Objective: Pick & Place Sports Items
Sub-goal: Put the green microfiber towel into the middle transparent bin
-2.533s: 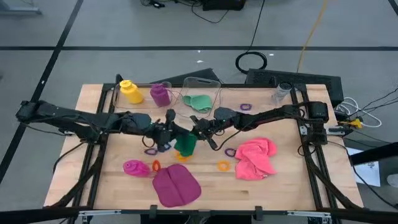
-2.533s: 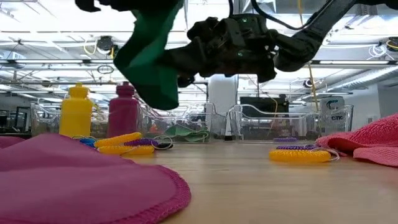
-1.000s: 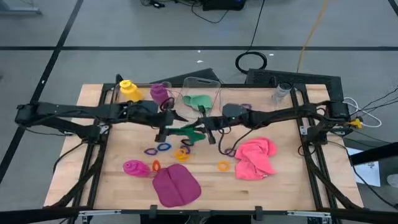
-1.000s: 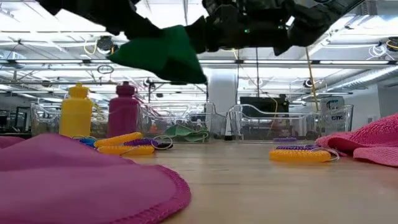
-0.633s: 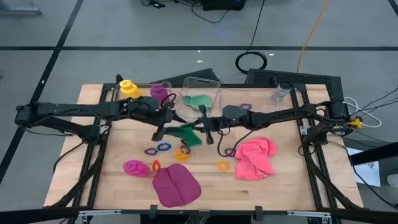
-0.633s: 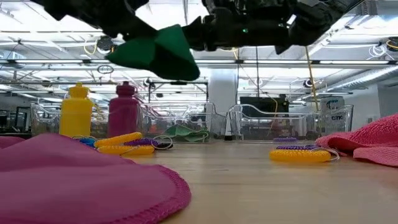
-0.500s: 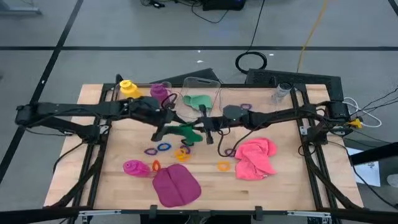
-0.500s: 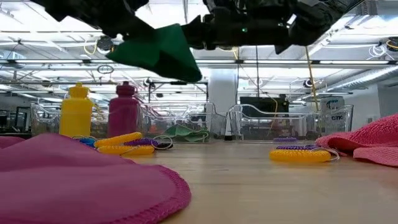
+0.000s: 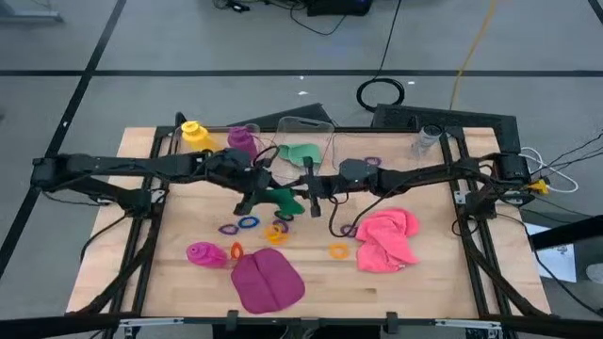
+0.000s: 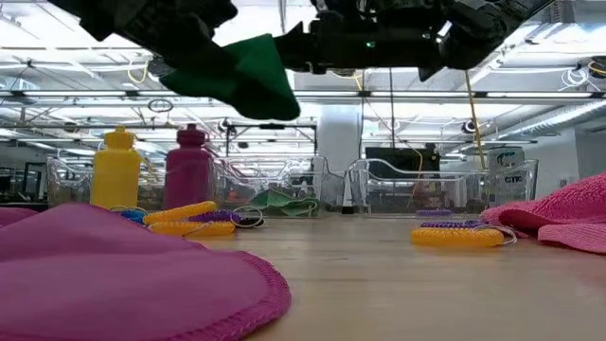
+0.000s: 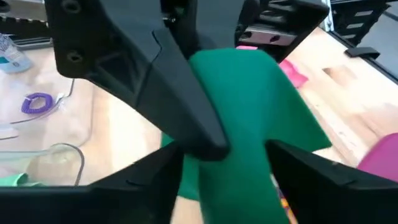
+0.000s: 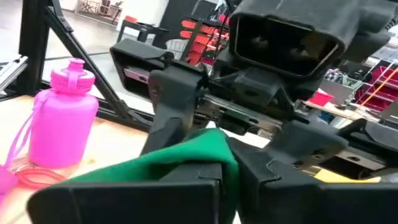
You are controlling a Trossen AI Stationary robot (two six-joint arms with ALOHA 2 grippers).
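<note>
High view: right gripper (image 9: 307,193) pinching green cloth (image 9: 284,198), left gripper (image 9: 256,195) closing on it midair; secure before releasing.

green cloth (image 9: 283,197) between both arms

A robotics lab in an open industrial hall.
Exposed ceiling ducts (image 10: 530,118) and strip lighting overhead, cables (image 9: 382,92) trailing across grey floor, wooden tabletop (image 9: 424,282) on metal framing.
</note>
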